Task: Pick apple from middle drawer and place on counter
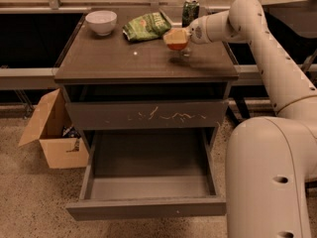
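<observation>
Claw (176, 35) is opening at the apple (177, 45), hanging just over the desk (114, 63) near the can (190, 9), right rear corner; drawer (148, 187) sits open down below.

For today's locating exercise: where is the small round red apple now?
Camera view: the small red apple is at the opening jaws of the white gripper above the glossy grey-brown counter, right rear, beside the green can.

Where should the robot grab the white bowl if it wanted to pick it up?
Probably the rim of the white bowl, coming straight down from above. It stands upright with its mouth open, so one finger could slip inside and one outside; its round body looks too wide to pinch. Right now the claw is busy opening at the apple above the counter.
</observation>
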`<state>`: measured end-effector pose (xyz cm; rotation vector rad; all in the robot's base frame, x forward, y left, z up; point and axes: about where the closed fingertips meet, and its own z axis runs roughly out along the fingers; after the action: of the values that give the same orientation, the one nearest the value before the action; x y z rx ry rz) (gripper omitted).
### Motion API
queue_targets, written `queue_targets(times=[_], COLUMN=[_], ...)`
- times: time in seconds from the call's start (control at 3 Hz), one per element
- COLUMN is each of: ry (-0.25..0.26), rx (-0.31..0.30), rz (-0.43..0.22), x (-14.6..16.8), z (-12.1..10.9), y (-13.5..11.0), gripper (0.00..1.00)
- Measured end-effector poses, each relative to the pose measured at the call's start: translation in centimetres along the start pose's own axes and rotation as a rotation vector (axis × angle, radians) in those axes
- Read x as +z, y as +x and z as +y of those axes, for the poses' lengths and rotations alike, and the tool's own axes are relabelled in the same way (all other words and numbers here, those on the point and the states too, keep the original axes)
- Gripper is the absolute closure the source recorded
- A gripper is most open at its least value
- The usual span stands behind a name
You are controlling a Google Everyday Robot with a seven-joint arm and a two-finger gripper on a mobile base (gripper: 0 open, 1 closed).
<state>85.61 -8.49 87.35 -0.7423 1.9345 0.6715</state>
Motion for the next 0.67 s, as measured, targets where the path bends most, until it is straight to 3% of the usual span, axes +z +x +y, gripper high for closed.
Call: queue_targets(times=[0.67], ry=[0.030], rx=[0.009], rz=[0.012], x=[0.37], z=[-0.93], y=[-0.06], gripper=[0.13])
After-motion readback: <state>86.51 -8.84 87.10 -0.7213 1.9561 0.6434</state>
